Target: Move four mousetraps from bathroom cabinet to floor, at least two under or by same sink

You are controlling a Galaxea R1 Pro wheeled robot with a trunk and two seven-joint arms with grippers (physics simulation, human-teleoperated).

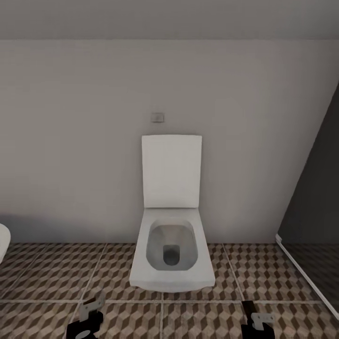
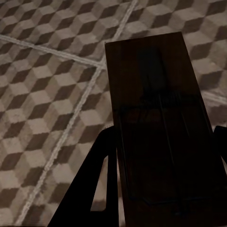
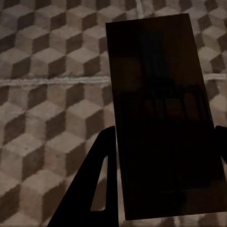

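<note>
In the left wrist view a flat dark-brown mousetrap (image 2: pixel 156 109) with a thin wire frame sits between the black fingers (image 2: pixel 101 161) of my left gripper (image 2: pixel 163 146), which is shut on it above the cube-patterned bathroom floor (image 2: pixel 42 94). The right wrist view has a second dark-brown mousetrap (image 3: pixel 156 104), with my right gripper (image 3: pixel 163 142) shut on it over the same tiles (image 3: pixel 47 118). From the head view, the left gripper (image 1: pixel 87 320) and right gripper (image 1: pixel 256 325) hang low at the bottom edge. The cabinet is out of view, and only the sink's edge shows at the left.
A white toilet (image 1: pixel 172 254) with its lid up stands against the grey wall straight ahead, between the two arms. A rounded white rim (image 1: pixel 2 245) pokes in at the left edge. A dark glass panel (image 1: pixel 315 226) with a white base rail closes the right side.
</note>
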